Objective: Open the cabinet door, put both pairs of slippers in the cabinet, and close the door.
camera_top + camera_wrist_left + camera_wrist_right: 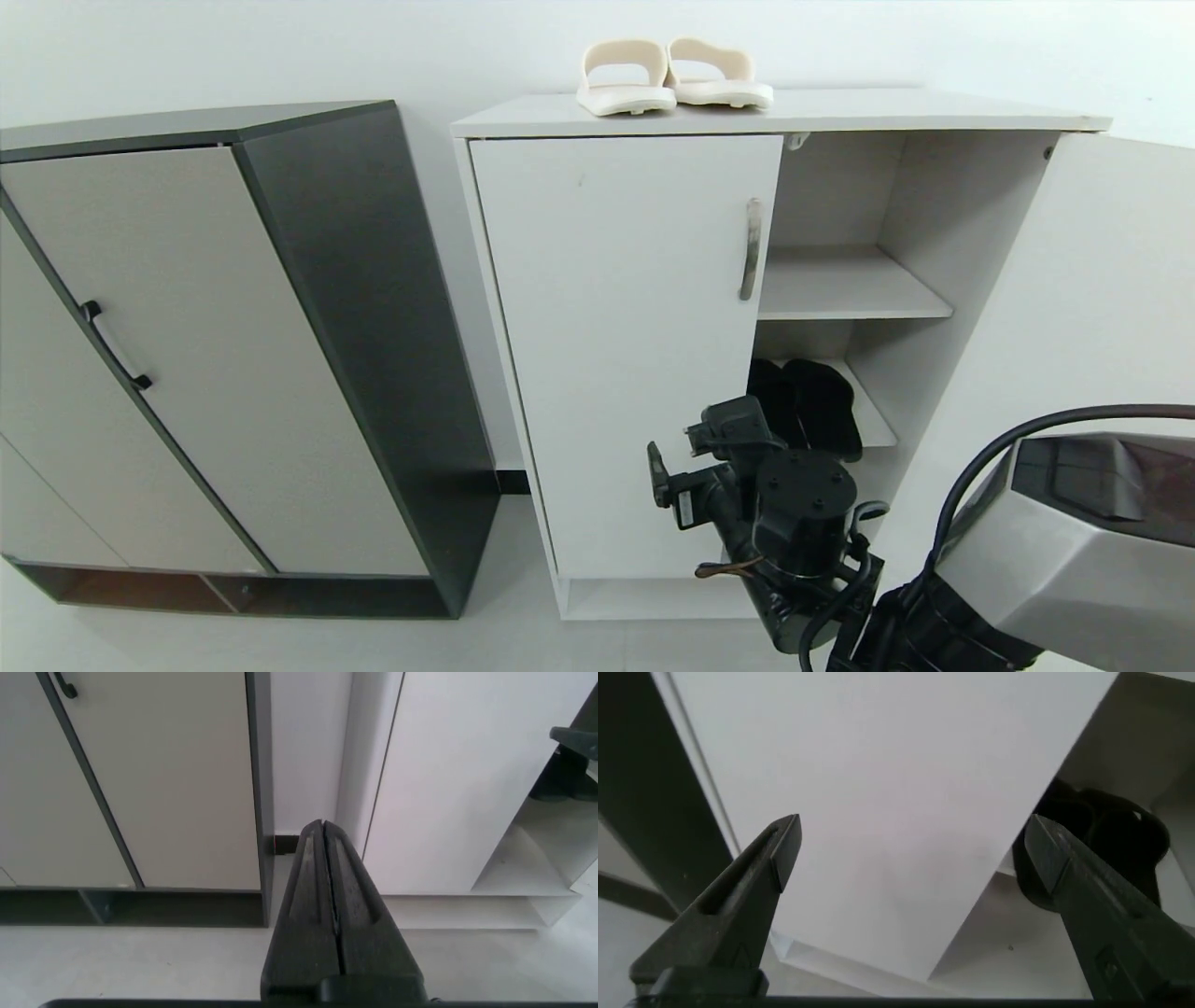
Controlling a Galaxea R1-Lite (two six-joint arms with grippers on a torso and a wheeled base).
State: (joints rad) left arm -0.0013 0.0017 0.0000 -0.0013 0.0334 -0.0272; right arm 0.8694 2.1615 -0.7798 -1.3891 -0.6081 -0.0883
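R gripper jaws spread, empty, low by black slippers on lower shelf. Cream slippers on cabinet top, well above it, long axis front-to-back; R arm prob nearer. L gripper clenched, empty.

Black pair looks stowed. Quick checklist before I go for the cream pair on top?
1. Cabinet door open wide: ok.
2. Black slippers inside, on the lower shelf: ok.
3. Cream slippers side by side on the cabinet top, nothing over them: ok.
4. Upper shelf free for them: ok.
5. Right gripper open and empty: ok.
6. Reach from here up to the cabinet top: cannot tell.
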